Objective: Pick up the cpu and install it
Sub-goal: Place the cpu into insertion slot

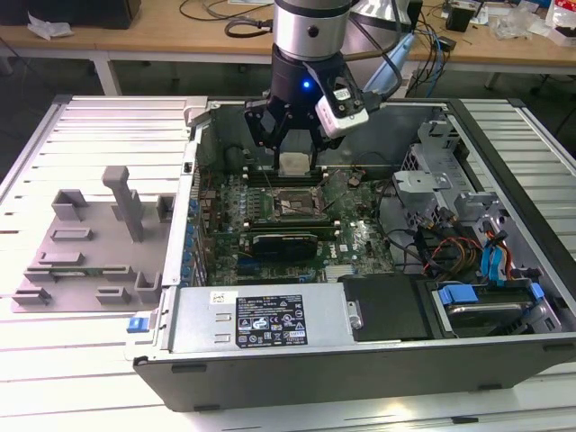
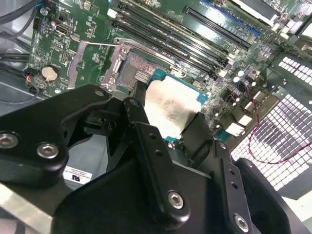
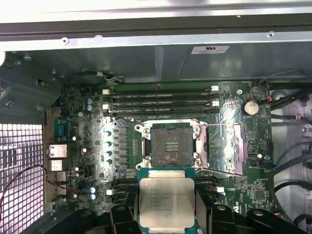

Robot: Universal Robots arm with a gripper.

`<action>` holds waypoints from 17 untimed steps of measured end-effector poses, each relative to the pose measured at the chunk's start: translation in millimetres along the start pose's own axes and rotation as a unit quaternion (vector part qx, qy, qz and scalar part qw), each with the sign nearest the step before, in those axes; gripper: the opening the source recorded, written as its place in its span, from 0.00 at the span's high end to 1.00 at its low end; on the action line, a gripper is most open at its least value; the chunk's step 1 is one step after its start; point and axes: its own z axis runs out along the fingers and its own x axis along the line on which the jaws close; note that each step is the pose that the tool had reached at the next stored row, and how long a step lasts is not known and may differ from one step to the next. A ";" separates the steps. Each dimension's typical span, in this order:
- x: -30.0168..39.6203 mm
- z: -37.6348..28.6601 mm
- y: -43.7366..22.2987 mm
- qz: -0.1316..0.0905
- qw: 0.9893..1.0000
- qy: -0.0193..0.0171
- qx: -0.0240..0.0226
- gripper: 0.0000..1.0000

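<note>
First wrist view: cpu [image 3: 166,202] is clamped by 2 side edges in the gripper [image 3: 166,217], hanging over the motherboard [image 3: 87,141] just beside the open socket [image 3: 171,146], not seated. 1 edge is cut off at the frame border, and the fingers [image 3: 123,217] hide both flanks. Lid print is unreadable, as is the power-supply label [image 1: 270,321] in the exterior view.

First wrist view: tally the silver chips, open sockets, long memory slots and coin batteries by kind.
Flat square silver-topped cpu: 1
Open black square socket: 1
Long dark memory slots: more than 4
Round silver coin battery: 1
Total: more than 7
</note>
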 end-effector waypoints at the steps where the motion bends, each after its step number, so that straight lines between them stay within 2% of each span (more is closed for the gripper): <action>1: 0.0 0.0 0.0 0.010 1.000 0.000 0.000 0.45; 4: 0.0 0.0 0.0 0.032 0.999 -0.001 0.000 0.45; 7: 0.0 0.0 0.0 0.054 0.999 -0.002 -0.001 0.45; 10: 0.0 0.0 0.0 0.087 0.996 -0.004 -0.001 0.45; 11: 0.0 0.1 0.0 0.097 0.995 -0.004 -0.001 0.45; 12: 0.0 0.0 0.0 0.111 0.994 -0.005 -0.001 0.45; 14: 0.0 0.1 0.0 0.126 0.992 -0.006 -0.001 0.45; 17: 0.0 0.1 0.0 0.159 0.987 -0.007 -0.001 0.45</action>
